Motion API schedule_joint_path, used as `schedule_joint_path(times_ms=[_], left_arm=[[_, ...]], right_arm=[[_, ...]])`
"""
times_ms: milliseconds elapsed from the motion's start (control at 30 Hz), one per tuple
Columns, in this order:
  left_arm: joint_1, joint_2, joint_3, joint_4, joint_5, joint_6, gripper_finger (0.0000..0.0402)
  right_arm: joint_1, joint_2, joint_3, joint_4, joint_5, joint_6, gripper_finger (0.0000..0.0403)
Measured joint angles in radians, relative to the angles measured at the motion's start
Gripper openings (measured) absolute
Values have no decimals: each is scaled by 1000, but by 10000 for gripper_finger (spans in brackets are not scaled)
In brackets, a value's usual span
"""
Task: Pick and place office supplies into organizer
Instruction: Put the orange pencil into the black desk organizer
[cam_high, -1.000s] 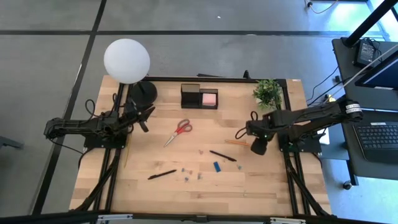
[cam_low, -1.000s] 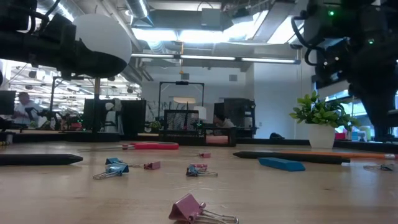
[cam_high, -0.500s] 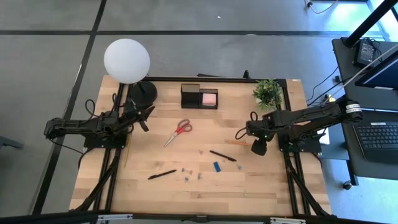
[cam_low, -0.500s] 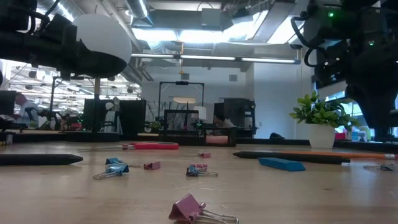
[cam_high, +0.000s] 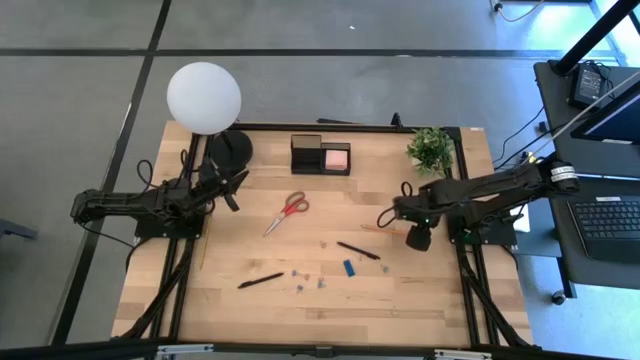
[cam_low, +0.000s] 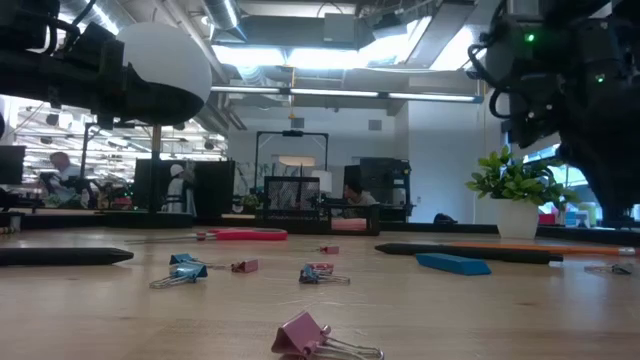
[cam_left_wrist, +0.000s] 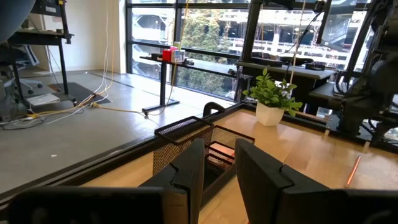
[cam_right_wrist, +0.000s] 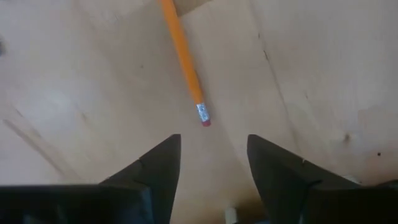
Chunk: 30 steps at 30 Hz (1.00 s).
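An orange pencil (cam_right_wrist: 184, 61) lies flat on the wooden table (cam_high: 300, 310) at the right; its eraser end (cam_right_wrist: 203, 121) is just ahead of my right gripper (cam_right_wrist: 211, 165). That gripper (cam_high: 400, 222) points down above it, open, with nothing between the fingers. My left gripper (cam_left_wrist: 219, 171) waits level at the table's left (cam_high: 236, 190), open and empty. The black organizer (cam_high: 320, 156) stands at the far edge with a pink pad (cam_high: 337, 158) in its right compartment. Red-handled scissors (cam_high: 289, 211), two black pens (cam_high: 358, 250) (cam_high: 260, 281), a blue block (cam_high: 348, 267) and small clips (cam_high: 300, 278) lie flat mid-table.
A lamp with a round black base (cam_high: 230, 150) and a white globe (cam_high: 204, 97) stands at the far left, close to my left gripper. A potted plant (cam_high: 431, 148) stands at the far right, beyond my right arm. Bare wood stretches along the near edge.
My right gripper has turned a little about its own downward line while staying above the pencil's eraser end. Nothing on the table has moved.
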Motion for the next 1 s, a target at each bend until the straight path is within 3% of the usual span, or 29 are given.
schedule_joint_path(times_ms=[433,1000], left_arm=[[0,0,0,0,0,0,86],[0,0,0,0,0,0,86]], right_arm=[[0,198,0,48,0,-97,167],[0,308,7,98,15,-184,164]])
